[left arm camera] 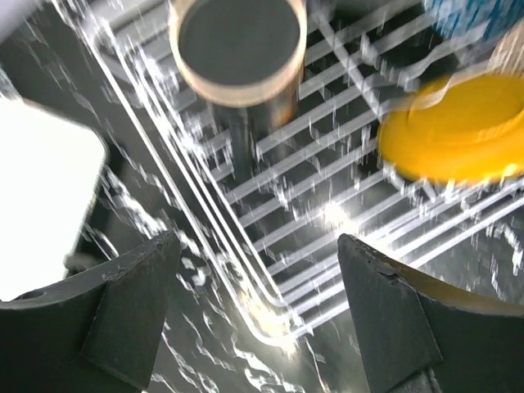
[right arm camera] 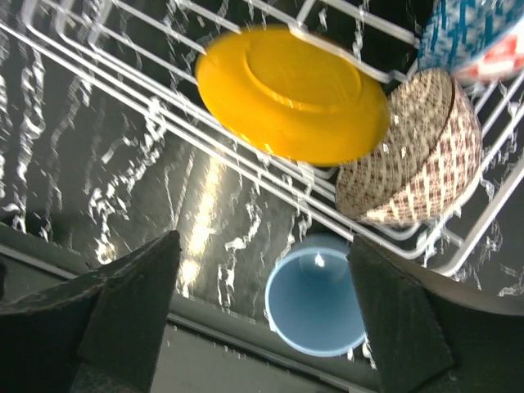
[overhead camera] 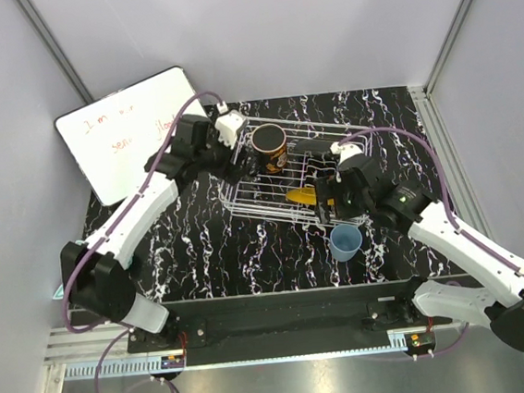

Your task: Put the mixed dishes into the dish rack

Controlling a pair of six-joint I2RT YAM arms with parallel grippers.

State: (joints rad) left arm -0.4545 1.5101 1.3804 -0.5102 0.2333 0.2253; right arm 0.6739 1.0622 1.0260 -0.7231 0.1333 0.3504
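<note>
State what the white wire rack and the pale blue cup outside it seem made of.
White wire rack: probably coated metal, glossy; thin rods with bright glints. Pale blue cup: likely plastic, smooth matte; even colour, thin rim; ceramic possible.

The rack (left arm camera: 254,278) is showing as thin metal wire under a white coat, gleaming where light hits it. The table (right arm camera: 106,164) is looking like polished black stone with white veins and is throwing back a bright glare. The plate (right arm camera: 291,94) is shining smooth, glossy yellow. The bowl (right arm camera: 417,151) is looking glazed under a fine printed pattern. The cup (right arm camera: 315,303) is looking like smooth, softly matt plastic. The left fingers (left arm camera: 123,311) and right fingers (right arm camera: 123,311) are showing matt black plastic, slightly rough at the edges. The board (overhead camera: 135,130) is showing a smooth white face.
</note>
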